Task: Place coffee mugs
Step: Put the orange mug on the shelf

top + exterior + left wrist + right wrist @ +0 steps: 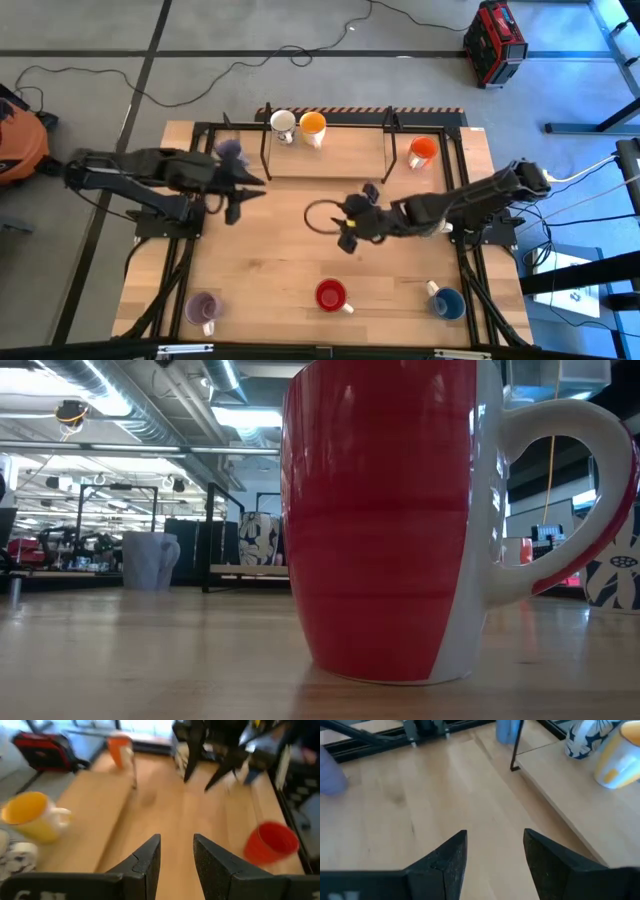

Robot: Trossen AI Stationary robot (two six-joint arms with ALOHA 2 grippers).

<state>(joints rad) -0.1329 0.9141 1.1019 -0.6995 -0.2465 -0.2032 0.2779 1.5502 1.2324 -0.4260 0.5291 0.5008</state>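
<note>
Low view: red mug (385,520) fills the shot, top cut off by the picture's edge, hiding part of the desk behind it. A patterned mug (612,575) is cut at the right edge. Left wrist view: blurred; white patterned mug (15,857) cut at the picture's edge, right hand (212,772) smeared, fingers unclear. Right wrist view: yellow-orange mug (620,757) cut off, pale purple mug (331,777) only partly in view and blurred.

1. The pale wooden table top (290,260) shows smooth, matt boards with faint grain.
2. The glossy red ceramic mug (385,520) reflects ceiling lights.
3. The black metal rack frame (330,112) looks matt.
</note>
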